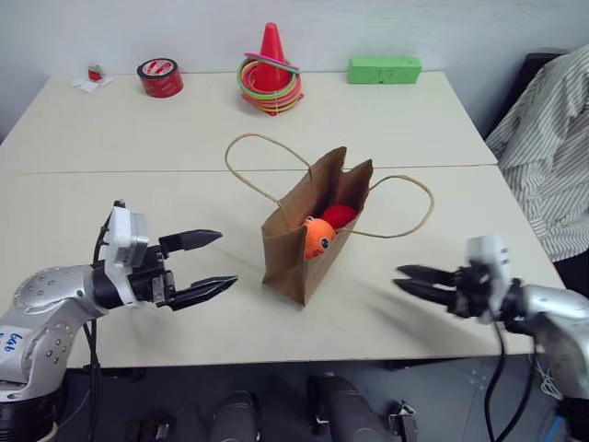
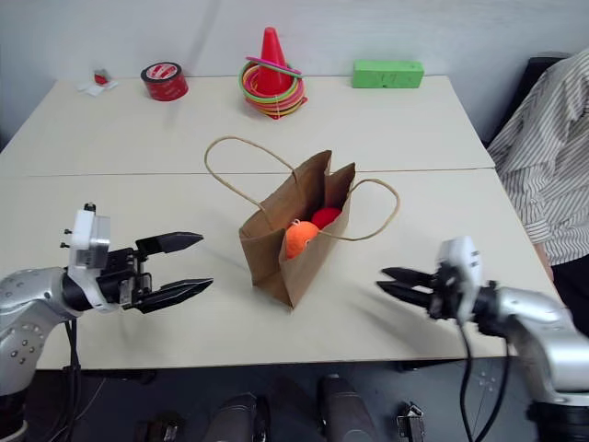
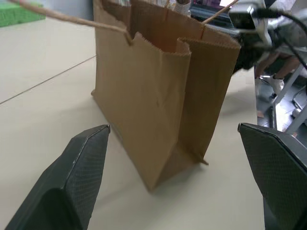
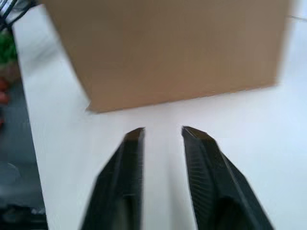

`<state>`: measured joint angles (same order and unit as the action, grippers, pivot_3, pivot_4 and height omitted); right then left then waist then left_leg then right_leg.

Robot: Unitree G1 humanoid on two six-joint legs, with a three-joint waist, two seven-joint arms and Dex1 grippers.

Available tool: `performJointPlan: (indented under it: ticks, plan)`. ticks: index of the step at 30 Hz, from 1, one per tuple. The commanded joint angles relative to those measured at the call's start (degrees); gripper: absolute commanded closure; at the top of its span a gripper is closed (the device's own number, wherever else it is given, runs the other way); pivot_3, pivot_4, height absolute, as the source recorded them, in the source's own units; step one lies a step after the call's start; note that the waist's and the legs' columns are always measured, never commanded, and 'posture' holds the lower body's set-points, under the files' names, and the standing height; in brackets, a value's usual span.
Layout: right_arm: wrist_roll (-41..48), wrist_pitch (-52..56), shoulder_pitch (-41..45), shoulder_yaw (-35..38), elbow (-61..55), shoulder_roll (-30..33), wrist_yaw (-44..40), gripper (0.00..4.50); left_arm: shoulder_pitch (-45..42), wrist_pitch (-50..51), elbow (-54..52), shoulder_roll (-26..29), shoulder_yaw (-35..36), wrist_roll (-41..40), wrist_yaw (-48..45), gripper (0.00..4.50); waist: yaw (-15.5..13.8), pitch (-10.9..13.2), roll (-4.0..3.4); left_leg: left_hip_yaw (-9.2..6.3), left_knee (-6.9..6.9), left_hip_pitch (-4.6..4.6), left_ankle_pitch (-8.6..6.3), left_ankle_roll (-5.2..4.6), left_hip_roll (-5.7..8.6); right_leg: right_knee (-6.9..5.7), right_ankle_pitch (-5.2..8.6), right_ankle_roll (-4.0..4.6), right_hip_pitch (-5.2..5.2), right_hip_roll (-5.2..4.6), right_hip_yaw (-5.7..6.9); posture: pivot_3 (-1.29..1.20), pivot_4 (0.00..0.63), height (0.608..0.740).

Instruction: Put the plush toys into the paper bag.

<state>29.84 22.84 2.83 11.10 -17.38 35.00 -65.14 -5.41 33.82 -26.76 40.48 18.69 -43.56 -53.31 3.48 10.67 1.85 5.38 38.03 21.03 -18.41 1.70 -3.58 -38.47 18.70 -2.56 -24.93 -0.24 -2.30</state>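
both plush toys sit inside the paper bag [image 1: 308, 241], which stands upright mid-tabletop [image 1: 110, 221]: the orange plush toy [image 1: 317, 237] near the mouth, the red plush toy [image 1: 340, 215] just behind it. by the look of it the task is done, nothing left outside. the left gripper [image 1: 209, 261] hovers left of the bag, jaws wide apart and empty; the right gripper [image 1: 411, 279] hovers to its right, fingers a narrow gap apart, holding nothing

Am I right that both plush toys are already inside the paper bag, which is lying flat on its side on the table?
Not quite: the paper bag stands upright, mouth open upward, as the left eye view shows. The orange plush toy and red plush toy are indeed inside it.
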Motion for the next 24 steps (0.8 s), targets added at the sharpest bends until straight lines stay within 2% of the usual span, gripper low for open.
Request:
performJointPlan:
  ticks: [1, 4, 9, 15, 19, 22, 24]
  plan:
    - [-4.5, -9.5, 3.4, -7.8, -1.6, -4.4, 1.0, 4.49, -1.8, -1.5, -3.0, -3.8, -3.2, 0.7, 5.5, 0.00, 0.0, 0.0, 0.00, 0.00, 0.00, -0.07, 0.01, 0.02, 0.00, -0.04, 0.00, 0.00, 0.04, 0.01, -0.01, 0.00, 0.150, 0.740]
    - [-8.8, -12.9, 7.5, -13.9, 1.6, -9.1, 4.1, 4.49, -2.9, -3.4, -3.3, -7.0, -7.2, 3.3, 7.8, 0.00, -0.2, 0.0, 0.01, -0.04, 0.07, -0.13, 0.05, 0.09, 0.01, -0.05, 0.00, 0.01, 0.10, 0.01, 0.01, 0.00, 0.150, 0.740]
    - [-14.0, -16.6, 14.0, -19.4, 8.4, -15.7, 10.1, 4.49, -5.3, -5.6, -2.2, -10.8, -12.3, 6.0, 9.7, 0.00, -0.4, 0.0, 0.01, -0.03, 0.09, -0.14, 0.04, 0.07, 0.02, 0.00, -0.01, 0.01, 0.15, -0.01, 0.01, 0.00, 0.150, 0.740]
    - [-18.6, -19.6, 17.7, -23.4, 13.7, -19.2, 14.0, 4.49, -7.9, -8.4, 1.8, -14.6, -16.1, 9.7, 12.0, 0.00, -0.4, 0.0, 0.02, -0.03, 0.11, -0.13, 0.03, 0.06, 0.03, 0.00, -0.01, 0.02, 0.16, -0.02, 0.03, 0.00, 0.150, 0.740]
    - [-19.0, -20.0, 17.7, -24.1, 13.8, -19.0, 14.2, 4.49, -9.6, -11.4, 6.1, -17.6, -17.7, 13.4, 14.2, 0.00, -0.4, 0.0, 0.02, -0.04, 0.12, -0.13, 0.03, 0.05, 0.03, -0.01, -0.01, 0.02, 0.15, -0.02, 0.04, 0.00, 0.150, 0.740]
    - [-18.5, -19.7, 16.6, -23.8, 12.9, -17.7, 13.6, 4.50, -10.6, -11.6, 8.0, -19.0, -17.7, 13.4, 14.8, 0.63, -0.4, 0.0, 0.02, -0.04, 0.12, -0.12, 0.03, 0.05, 0.02, -0.02, -0.01, 0.02, 0.14, -0.02, 0.05, 0.00, 0.150, 0.740]
    - [-18.2, -19.9, 15.8, -23.5, 12.2, -16.7, 13.1, 4.50, -10.7, -11.3, 8.6, -19.1, -17.9, 13.5, 14.6, 1.26, -0.4, 0.0, 0.02, -0.05, 0.11, -0.12, 0.02, 0.04, 0.02, -0.01, -0.01, 0.02, 0.15, -0.03, 0.05, 0.00, 0.150, 0.740]
